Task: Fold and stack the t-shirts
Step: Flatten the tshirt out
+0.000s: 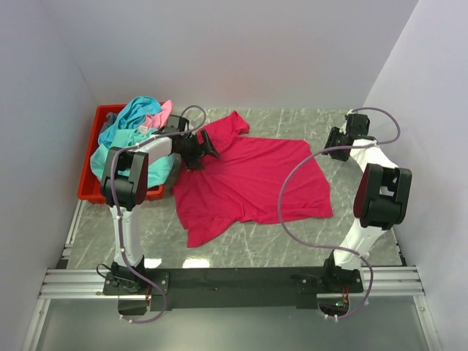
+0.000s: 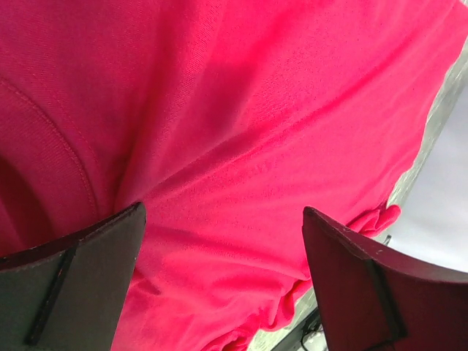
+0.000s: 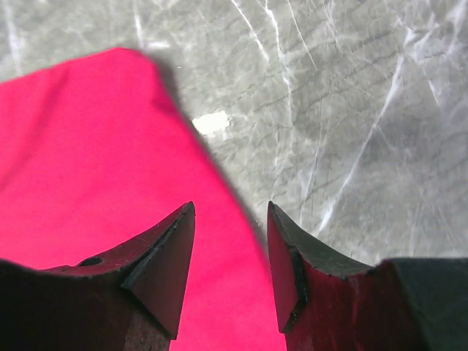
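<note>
Top external: mounted high behind my arm bases, looked down over whole marble table (image 1: 256,241), far off. Left wrist: sat very near magenta-red t-shirt (image 2: 241,110), left fingers (image 2: 80,285) at bottom edge. Right wrist: looked down close at shirt edge on marble. All three shared that shirt.

The grey marbled table (image 1: 292,241) carries a spread magenta-red t-shirt (image 1: 248,183) and, far left, a red bin (image 1: 89,186).

A robotics lab test cell is suggested; a marble-patterned table (image 1: 292,245) is enclosed by plain white panels (image 1: 219,51). A left arm (image 1: 124,219) and a right arm (image 1: 365,219) are bolted to an aluminium rail (image 1: 80,281); cables (image 1: 281,197) are exposed.
</note>
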